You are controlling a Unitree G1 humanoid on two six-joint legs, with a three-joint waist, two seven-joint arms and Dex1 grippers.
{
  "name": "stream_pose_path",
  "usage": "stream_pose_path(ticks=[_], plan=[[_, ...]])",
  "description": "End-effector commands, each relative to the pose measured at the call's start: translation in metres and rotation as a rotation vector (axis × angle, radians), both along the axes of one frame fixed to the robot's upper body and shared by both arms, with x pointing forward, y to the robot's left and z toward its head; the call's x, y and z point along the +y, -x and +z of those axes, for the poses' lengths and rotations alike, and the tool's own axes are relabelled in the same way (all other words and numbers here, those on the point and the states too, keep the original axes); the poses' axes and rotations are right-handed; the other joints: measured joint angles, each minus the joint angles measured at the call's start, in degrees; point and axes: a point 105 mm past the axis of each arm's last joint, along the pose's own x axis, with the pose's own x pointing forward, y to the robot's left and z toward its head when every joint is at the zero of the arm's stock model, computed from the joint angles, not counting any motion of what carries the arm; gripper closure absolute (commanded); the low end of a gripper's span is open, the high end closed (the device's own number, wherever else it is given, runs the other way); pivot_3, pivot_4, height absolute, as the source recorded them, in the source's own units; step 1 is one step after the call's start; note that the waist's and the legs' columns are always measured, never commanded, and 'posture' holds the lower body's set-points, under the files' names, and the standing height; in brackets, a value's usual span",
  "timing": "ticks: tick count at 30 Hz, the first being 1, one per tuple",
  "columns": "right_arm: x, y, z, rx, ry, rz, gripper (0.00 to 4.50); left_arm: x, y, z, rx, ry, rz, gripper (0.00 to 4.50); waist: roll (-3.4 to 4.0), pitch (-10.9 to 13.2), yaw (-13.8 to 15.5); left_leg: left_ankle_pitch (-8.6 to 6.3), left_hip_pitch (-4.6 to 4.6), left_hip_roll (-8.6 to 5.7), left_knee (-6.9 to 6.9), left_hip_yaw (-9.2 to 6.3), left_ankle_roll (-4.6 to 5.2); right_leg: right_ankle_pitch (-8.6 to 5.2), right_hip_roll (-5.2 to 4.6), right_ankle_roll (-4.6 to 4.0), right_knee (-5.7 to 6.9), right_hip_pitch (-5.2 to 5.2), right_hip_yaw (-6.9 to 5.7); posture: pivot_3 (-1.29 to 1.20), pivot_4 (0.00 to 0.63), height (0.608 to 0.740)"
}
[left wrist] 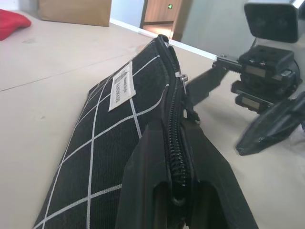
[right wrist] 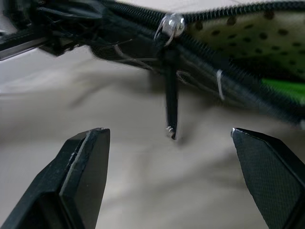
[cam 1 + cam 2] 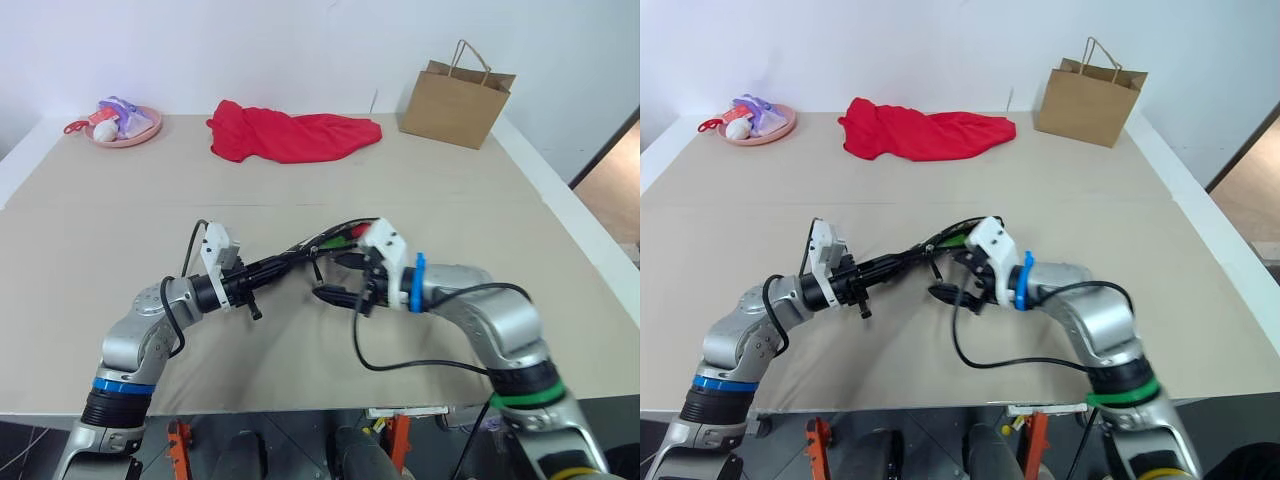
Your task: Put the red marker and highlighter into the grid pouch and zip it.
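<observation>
The grid pouch point(image 1: 119, 138) hides most of the highlighter point(image 2: 285, 88).

One grid pouch point(image 1: 119, 143) shows at the centre of the head views. One highlighter point(image 2: 286, 88) shows as a green strip inside the pouch's open mouth; one red marker point(image 3: 357, 231) peeks out as a red tip just beside it. Two grippers are present: the left gripper point(image 3: 258, 283) and the right gripper point(image 2: 171, 157). One red cloth point(image 3: 290, 133) lies at upper centre, one paper bag point(image 3: 455, 100) at upper right, one pink plate point(image 3: 135, 135) at upper left, all on one surface point(image 3: 100, 230).
</observation>
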Motion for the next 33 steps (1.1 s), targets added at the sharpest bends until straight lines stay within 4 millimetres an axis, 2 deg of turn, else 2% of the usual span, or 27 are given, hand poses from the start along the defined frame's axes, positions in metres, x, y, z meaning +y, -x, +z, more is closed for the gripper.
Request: stream_pose_path(ticks=[1, 2, 3, 4, 5, 10, 12, 14, 19, 22, 24, 29, 31, 33], plan=[[0.019, -0.006, 0.011, -0.068, -0.004, 0.021, 0.14, 0.000, 0.000, 0.010, -0.050, 0.012, 0.004, 4.50, 0.00, 0.0, -0.1, -0.01, 0.00, 0.01, -0.01, 0.01, 0.01, 0.00, 0.02, 0.00, 0.00, -0.02, 0.02, 0.00, 0.150, 0.740], [0.021, -0.007, 0.011, -0.069, -0.002, 0.026, 0.14, 0.000, 0.000, 0.010, -0.050, 0.015, 0.008, 4.50, 0.00, 0.0, -0.1, -0.02, -0.01, 0.02, -0.05, -0.06, 0.02, -0.03, 0.02, -0.06, 0.00, -0.02, -0.05, 0.00, 0.150, 0.740], [0.021, -0.007, 0.011, -0.069, -0.001, 0.031, 0.36, 0.000, 0.001, 0.010, -0.049, 0.017, 0.011, 4.50, 0.00, 0.0, 0.0, -0.02, -0.03, 0.02, -0.05, -0.08, 0.03, -0.04, 0.02, -0.08, 0.00, -0.02, -0.07, 0.00, 0.150, 0.740], [0.022, -0.007, 0.011, -0.070, -0.001, 0.033, 0.76, 0.001, 0.001, 0.009, -0.049, 0.018, 0.012, 4.50, 0.00, 0.0, 0.0, -0.02, -0.06, 0.02, -0.05, -0.13, 0.03, -0.05, 0.01, -0.09, 0.00, -0.02, -0.11, 0.00, 0.150, 0.740], [0.022, -0.008, 0.012, -0.072, 0.001, 0.033, 0.86, 0.001, 0.001, 0.008, -0.048, 0.019, 0.014, 4.50, 0.00, 0.0, 0.0, -0.02, -0.07, 0.02, -0.05, -0.14, 0.02, -0.05, 0.01, -0.09, 0.00, -0.02, -0.12, 0.00, 0.150, 0.740], [0.018, -0.011, 0.013, -0.084, 0.008, 0.027, 2.86, 0.002, 0.002, 0.006, -0.046, 0.024, 0.024, 4.50, 0.00, 0.0, 0.0, -0.03, -0.06, 0.01, -0.05, -0.13, 0.03, -0.05, 0.00, -0.08, 0.00, -0.02, -0.11, 0.00, 0.150, 0.740], [0.016, -0.012, 0.015, -0.087, 0.008, 0.026, 3.89, 0.002, 0.002, 0.006, -0.046, 0.025, 0.026, 4.50, 0.00, 0.0, -0.1, -0.02, -0.06, 0.02, -0.05, -0.16, 0.03, -0.05, 0.03, -0.09, 0.00, -0.02, -0.13, 0.00, 0.150, 0.740], [0.014, -0.012, 0.016, -0.092, 0.008, 0.030, 4.37, 0.003, 0.001, 0.006, -0.046, 0.025, 0.027, 4.50, 0.00, 0.0, -0.1, -0.02, -0.04, 0.03, -0.05, -0.16, 0.03, -0.05, 0.03, -0.10, 0.01, -0.02, -0.13, 0.00, 0.150, 0.740], [0.005, -0.013, 0.016, -0.101, 0.025, 0.021, 4.37, 0.003, 0.001, 0.006, -0.050, 0.026, 0.028, 4.50, 0.00, 0.0, -0.1, -0.02, -0.05, 0.02, -0.05, -0.16, 0.03, -0.05, 0.02, -0.09, 0.01, -0.02, -0.12, 0.00, 0.150, 0.740], [-0.012, -0.016, 0.015, -0.107, 0.064, -0.011, 4.37, 0.003, 0.001, 0.006, -0.050, 0.026, 0.028, 4.50, 0.00, 0.0, -0.1, -0.03, -0.05, 0.02, -0.05, -0.16, 0.03, -0.05, 0.02, -0.09, 0.01, -0.02, -0.12, 0.00, 0.150, 0.740], [-0.032, -0.022, 0.022, -0.129, 0.085, -0.058, 4.37, 0.003, 0.001, 0.005, -0.050, 0.025, 0.027, 4.50, 0.00, 0.0, -0.1, -0.03, -0.05, 0.02, -0.05, -0.16, 0.03, -0.05, 0.02, -0.09, 0.01, -0.02, -0.13, 0.00, 0.150, 0.740], [-0.114, -0.050, 0.053, -0.213, 0.140, -0.306, 4.37, 0.005, 0.002, 0.004, -0.048, 0.024, 0.032, 4.50, -0.04, 0.0, 0.1, -0.03, -0.07, -0.07, -0.04, -0.11, 0.03, -0.07, -0.08, -0.05, -0.02, 0.00, -0.11, 0.00, 0.150, 0.740], [-0.131, -0.051, 0.057, -0.230, 0.160, -0.345, 4.37, 0.005, 0.002, 0.003, -0.046, 0.023, 0.034, 4.50, -0.04, 0.0, 0.0, -0.04, -0.05, -0.06, -0.05, -0.08, 0.05, -0.07, -0.05, -0.05, -0.03, -0.01, -0.08, 0.00, 0.150, 0.740], [-0.130, -0.046, 0.052, -0.222, 0.168, -0.319, 4.37, 0.005, 0.002, 0.003, -0.044, 0.023, 0.034, 4.50, -0.04, 0.0, -0.2, -0.05, -0.04, -0.03, -0.08, -0.07, 0.07, -0.10, -0.02, -0.09, -0.03, -0.02, -0.07, 0.00, 0.150, 0.740]])
